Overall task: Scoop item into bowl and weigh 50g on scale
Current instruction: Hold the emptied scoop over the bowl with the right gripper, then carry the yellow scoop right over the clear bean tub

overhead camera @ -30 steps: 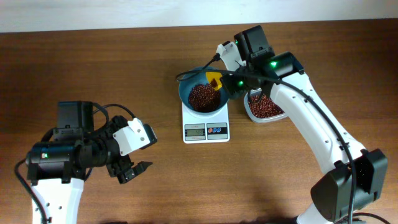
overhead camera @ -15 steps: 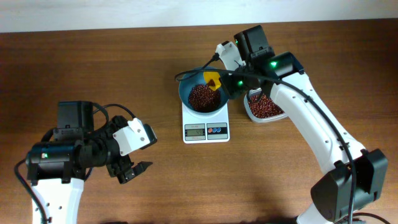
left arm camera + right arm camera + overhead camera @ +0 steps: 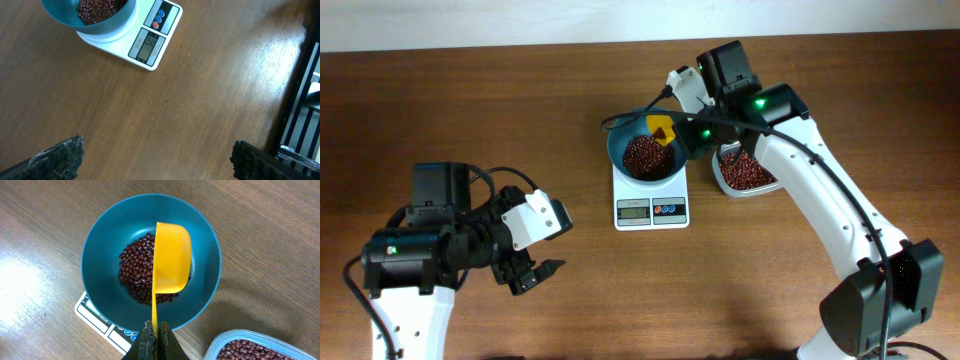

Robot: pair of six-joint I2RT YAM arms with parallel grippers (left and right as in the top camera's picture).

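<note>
A teal-blue bowl (image 3: 647,150) (image 3: 107,245) (image 3: 60,12) sits on the white scale (image 3: 652,208) (image 3: 150,42) and holds a heap of red-brown beans (image 3: 644,157) (image 3: 135,277) (image 3: 95,9). My right gripper (image 3: 692,132) (image 3: 155,330) is shut on the thin handle of a yellow scoop (image 3: 663,129) (image 3: 171,257), which hangs tipped on its side over the bowl. My left gripper (image 3: 535,272) (image 3: 157,160) stands open above bare table at the front left, nothing between its fingers.
A clear plastic tub (image 3: 745,172) (image 3: 260,347) of more beans stands just right of the scale. The scale's corner (image 3: 97,317) shows under the bowl. A dark rack (image 3: 302,100) runs along the right edge of the left wrist view.
</note>
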